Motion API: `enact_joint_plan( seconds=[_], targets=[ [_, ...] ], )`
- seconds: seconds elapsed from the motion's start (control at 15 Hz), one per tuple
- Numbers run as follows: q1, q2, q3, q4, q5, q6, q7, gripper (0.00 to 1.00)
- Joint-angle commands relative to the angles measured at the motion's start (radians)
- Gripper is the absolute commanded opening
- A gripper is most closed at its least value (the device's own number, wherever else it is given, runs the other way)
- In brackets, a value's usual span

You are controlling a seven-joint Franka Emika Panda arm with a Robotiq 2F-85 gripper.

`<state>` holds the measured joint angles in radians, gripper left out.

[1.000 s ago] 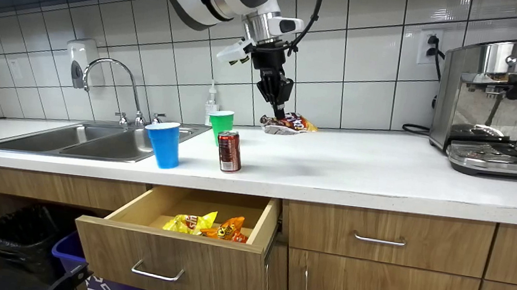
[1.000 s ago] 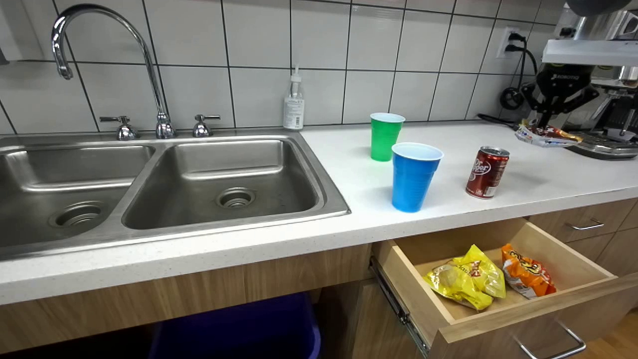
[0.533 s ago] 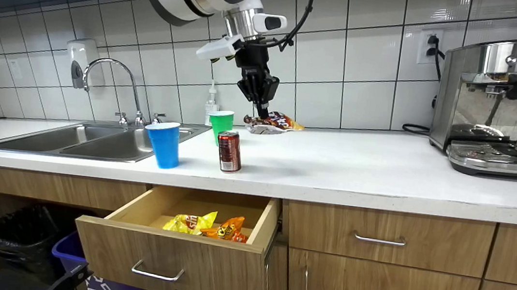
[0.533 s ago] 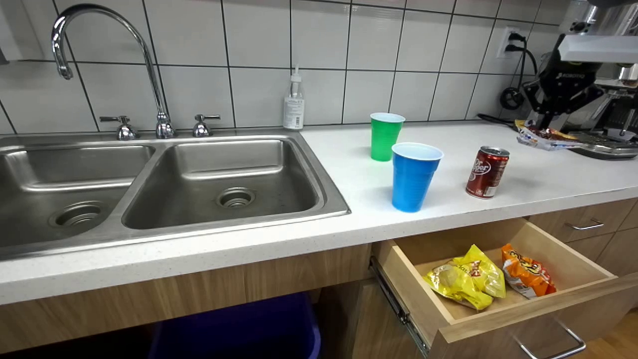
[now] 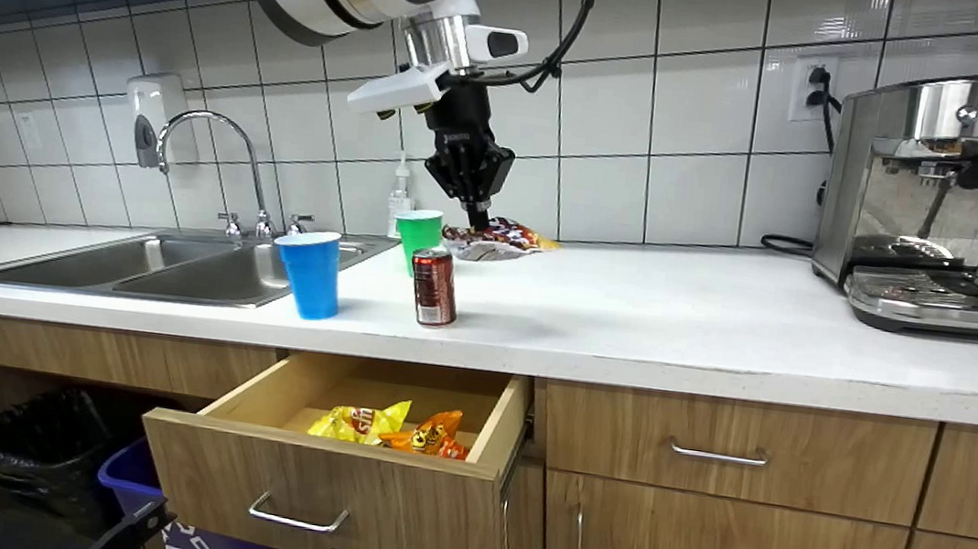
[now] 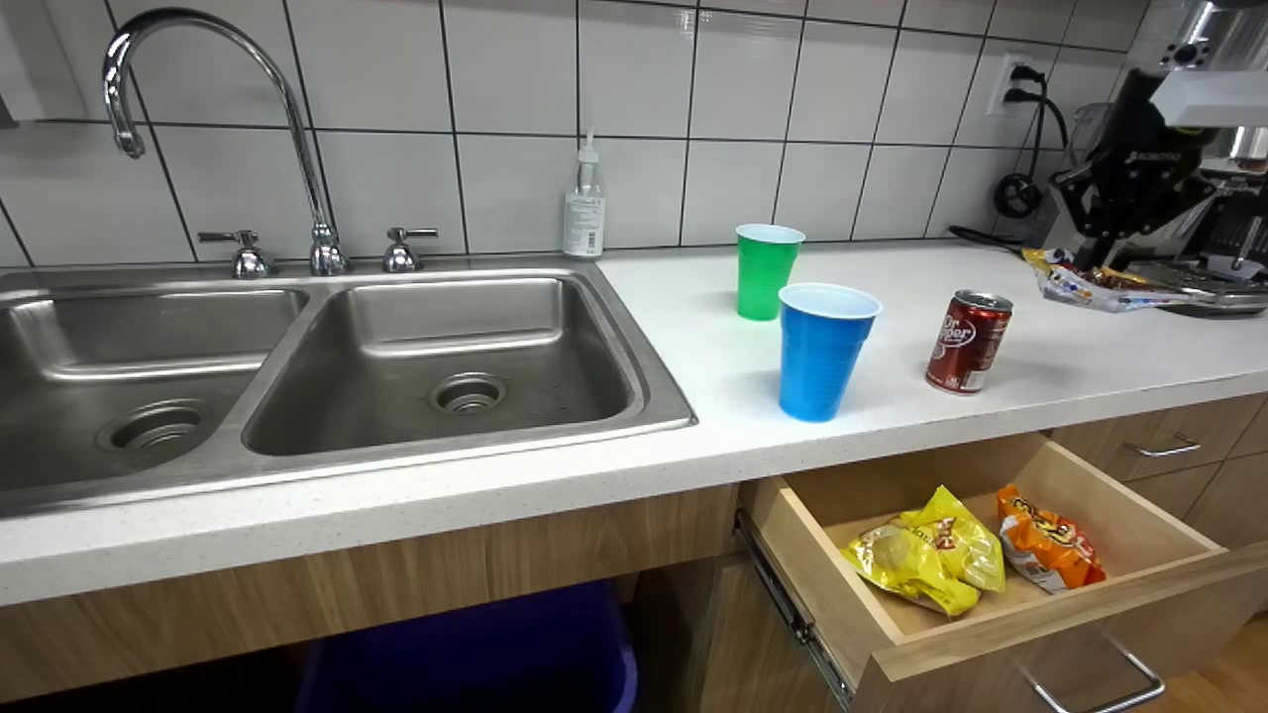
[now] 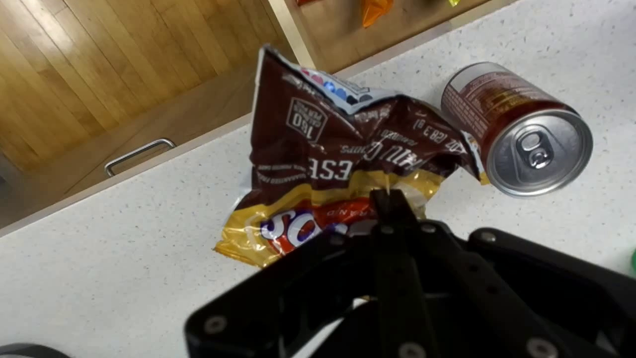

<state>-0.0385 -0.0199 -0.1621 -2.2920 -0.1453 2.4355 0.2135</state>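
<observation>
I read every bearing with the gripper (image 7: 390,196) at the hub of the dial and 12 at the top of each view. The white bench (image 5: 723,320) was the biggest thing before me. In an exterior view the steel sink (image 5: 212,280) lay between 8 and 9 o'clock, the pulled-out drawer (image 5: 399,495) at 7, and the espresso machine (image 5: 931,191) at 3.

My gripper was closed to a narrow pinch on the brown-and-gold chip bag (image 7: 333,164), which spread toward 10 o'clock in the wrist view and looked to me to be hanging clear of the bench. In the drawer, a yellow bag (image 6: 931,555) lay at 9 o'clock of an orange bag (image 6: 1048,545).

The blue cup (image 6: 824,356) stood upright, with the smaller green cup (image 6: 765,272) at its 11 o'clock. Smallest was the red can (image 7: 512,129), upright on the bench at 2 o'clock in the wrist view; a corner of the chip bag overlapped it there, and I could not tell whether they touched.

I judged the step in hand to be a carry: grasp made, bag raised, release not yet done. To my mind the next move called for a firm pinch and some extra height or a wider path, so that loose corner would not knock the can over
</observation>
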Motion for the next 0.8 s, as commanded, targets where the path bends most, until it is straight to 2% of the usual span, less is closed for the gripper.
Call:
enact_joint_plan(
  seconds=[0.0,0.33,0.73],
  targets=[
    [-0.024,-0.062,0.025,-0.064,0.000,0.003,-0.100,0.00],
    [-0.025,-0.100,0.030,-0.123,-0.020,0.010,-0.159,0.00],
    [-0.018,-0.155,0.057,-0.208,-0.019,0.011,-0.143,0.00]
  ],
)
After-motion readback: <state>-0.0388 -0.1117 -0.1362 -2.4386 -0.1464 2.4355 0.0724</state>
